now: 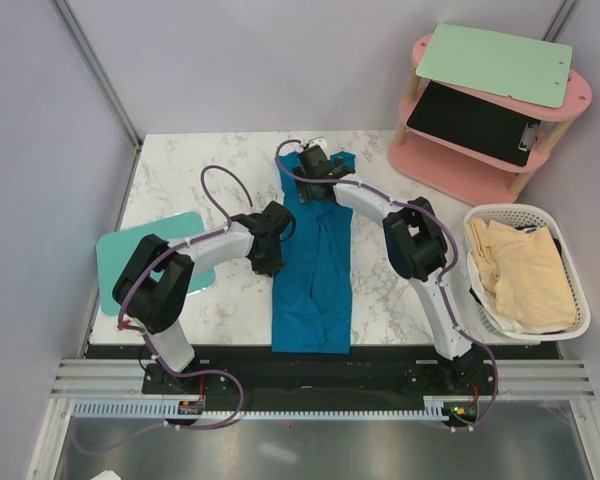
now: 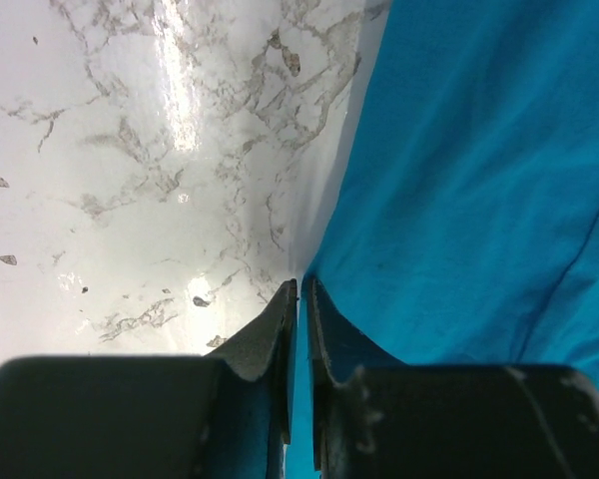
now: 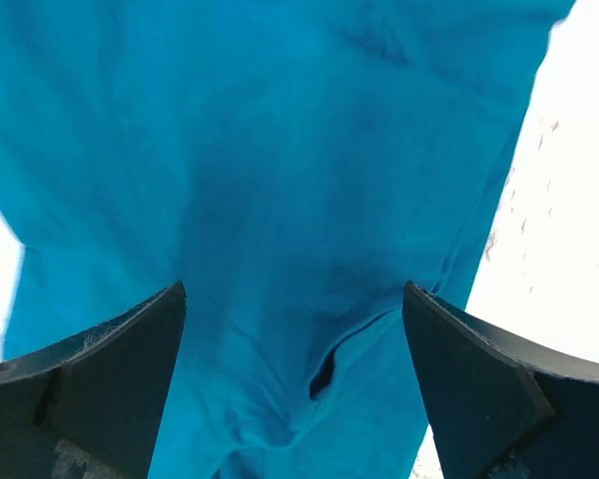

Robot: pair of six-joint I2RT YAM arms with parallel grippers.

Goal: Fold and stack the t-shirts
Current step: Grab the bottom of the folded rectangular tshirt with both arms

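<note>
The deep teal-blue t-shirt [image 1: 315,270] lies folded into a long narrow strip down the middle of the marble table [image 1: 180,180]. My left gripper [image 1: 269,262] is at the strip's left edge, its jaws nearly shut just over the shirt's edge [image 2: 301,284], with no cloth held between the pads. My right gripper [image 1: 316,168] hangs over the strip's far end, wide open [image 3: 295,289], with the teal cloth [image 3: 280,150] and a small wrinkle below it. Pale cream-yellow t-shirts [image 1: 525,270] lie crumpled in the white mesh basket [image 1: 520,211] at the right.
A mint-green board [image 1: 120,255] lies at the table's left edge, partly under my left arm. A pink two-tier shelf [image 1: 450,172] stands at the back right, with another mint-green board [image 1: 495,62] on top and a black clipboard [image 1: 470,120] below.
</note>
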